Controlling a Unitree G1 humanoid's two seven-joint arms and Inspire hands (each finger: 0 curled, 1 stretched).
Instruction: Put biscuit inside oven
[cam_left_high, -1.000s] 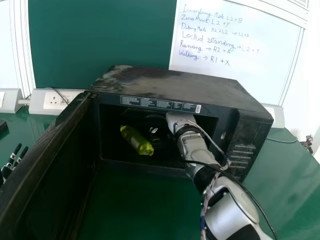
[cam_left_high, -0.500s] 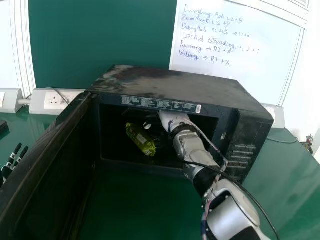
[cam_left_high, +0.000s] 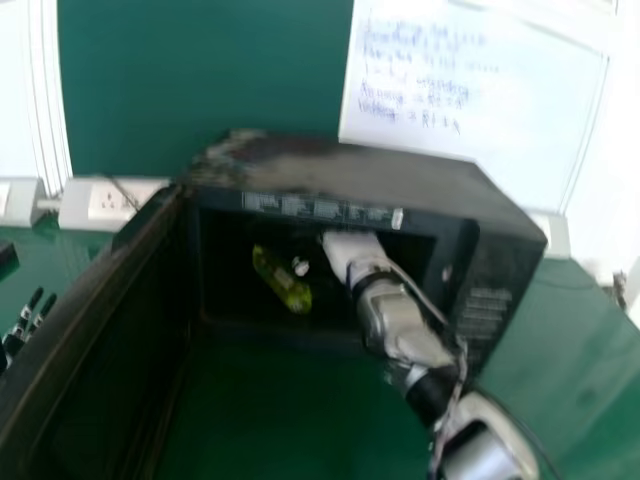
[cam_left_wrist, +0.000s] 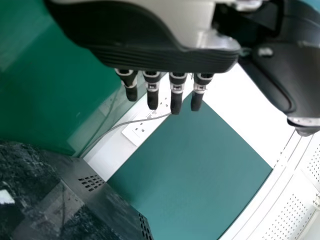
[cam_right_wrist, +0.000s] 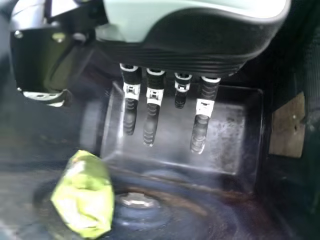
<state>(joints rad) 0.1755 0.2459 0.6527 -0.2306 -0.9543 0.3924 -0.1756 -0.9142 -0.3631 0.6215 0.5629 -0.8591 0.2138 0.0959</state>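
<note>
The right hand (cam_left_high: 350, 248) is inside the black oven (cam_left_high: 350, 175), to the right of the yellow-green biscuit packet (cam_left_high: 283, 281), which lies on the oven floor. In the right wrist view the right hand (cam_right_wrist: 155, 95) has straight fingers, apart from the packet (cam_right_wrist: 86, 197). At the head view's left edge, outside the oven door, is the left hand (cam_left_high: 18, 335); the left wrist view has the left hand (cam_left_wrist: 175, 92) with its fingers extended and holding nothing, and the oven's vented casing (cam_left_wrist: 90, 182) nearby.
The oven door (cam_left_high: 95, 330) stands wide open on the left, between the left hand and the oven opening. Behind the oven are a socket box (cam_left_high: 110, 202) and a whiteboard (cam_left_high: 470, 110). Everything stands on a green table (cam_left_high: 290, 420).
Over the last second the packet has shifted slightly right. The right hand moved left, then a little right again, while its forearm swung right. The left hand looks unmoved.
</note>
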